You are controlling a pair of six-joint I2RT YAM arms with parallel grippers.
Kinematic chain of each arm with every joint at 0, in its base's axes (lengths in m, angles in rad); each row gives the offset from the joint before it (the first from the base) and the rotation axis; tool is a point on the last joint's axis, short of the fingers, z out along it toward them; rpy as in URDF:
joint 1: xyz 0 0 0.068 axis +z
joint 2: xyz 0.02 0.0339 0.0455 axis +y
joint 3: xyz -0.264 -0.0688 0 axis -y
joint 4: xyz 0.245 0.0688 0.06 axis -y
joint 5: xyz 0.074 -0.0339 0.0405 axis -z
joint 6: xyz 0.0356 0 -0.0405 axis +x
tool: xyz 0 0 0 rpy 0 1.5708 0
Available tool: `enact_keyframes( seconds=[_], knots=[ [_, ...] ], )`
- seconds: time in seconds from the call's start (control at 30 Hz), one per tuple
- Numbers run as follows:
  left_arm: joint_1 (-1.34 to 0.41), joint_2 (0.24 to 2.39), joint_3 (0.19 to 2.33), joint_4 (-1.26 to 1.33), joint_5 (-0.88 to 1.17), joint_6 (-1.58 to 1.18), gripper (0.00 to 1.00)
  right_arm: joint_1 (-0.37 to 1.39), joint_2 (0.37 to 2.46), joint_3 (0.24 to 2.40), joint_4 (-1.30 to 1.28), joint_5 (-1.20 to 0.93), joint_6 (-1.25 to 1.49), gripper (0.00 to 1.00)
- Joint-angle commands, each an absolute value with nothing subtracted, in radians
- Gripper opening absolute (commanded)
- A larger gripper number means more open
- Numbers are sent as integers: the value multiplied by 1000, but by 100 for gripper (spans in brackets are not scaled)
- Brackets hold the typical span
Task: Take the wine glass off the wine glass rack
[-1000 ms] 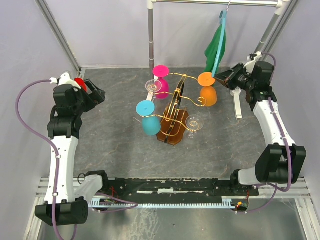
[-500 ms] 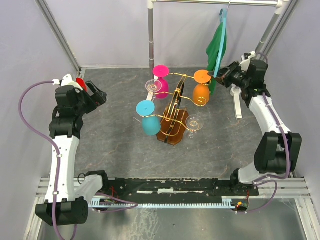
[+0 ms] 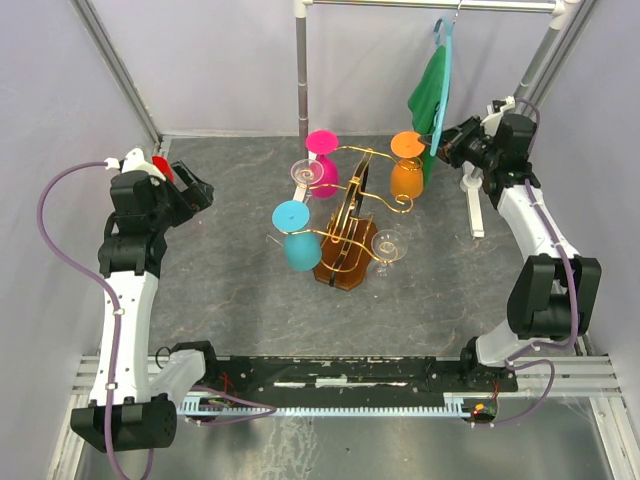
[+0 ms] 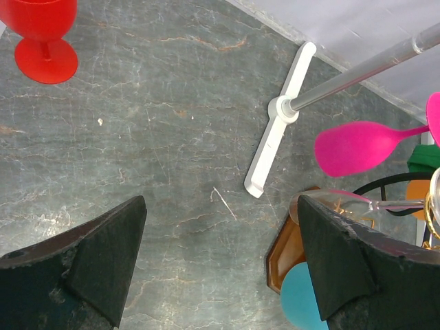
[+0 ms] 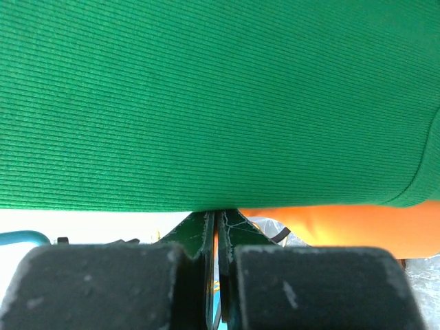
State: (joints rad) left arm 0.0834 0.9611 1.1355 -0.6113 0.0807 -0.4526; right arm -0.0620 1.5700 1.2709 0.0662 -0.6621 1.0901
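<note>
Table (image 3: 230,285): grey slab; the wine glass rack (image 3: 340,268) stands upright at its middle.
Green cloth (image 3: 432,95): hangs behind and to the right of the rack.
Right gripper (image 3: 443,150): behind and right of the rack, fingers almost together, pinching the foot of the orange wine glass (image 3: 407,178).
Left gripper (image 3: 197,188): well left of the rack, jaws spread wide, empty.
Orange wine glass: upside down at the rack's right rear wire tip; whether it is free of the wire is unclear.
Red glass (image 4: 41,31): upright on the table, far left of the rack.
Progress: grasp apparently made; drawing the glass clear remains.
</note>
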Motion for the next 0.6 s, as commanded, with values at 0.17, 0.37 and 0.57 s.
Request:
enact_keyframes(
  seconds=[0.17,0.37,0.57],
  knots=[
    [86,933,1134,-577,87,-441,97,-152,1478,1256,46,-687,1028,1],
    [84,922,1126,-579,99,-448,97,-192,1392,1236,-86,-726,935,1],
    [85,916,1147,-608,121,-452,98,-202,1241,1266,-410,-674,700,1]
  ],
)
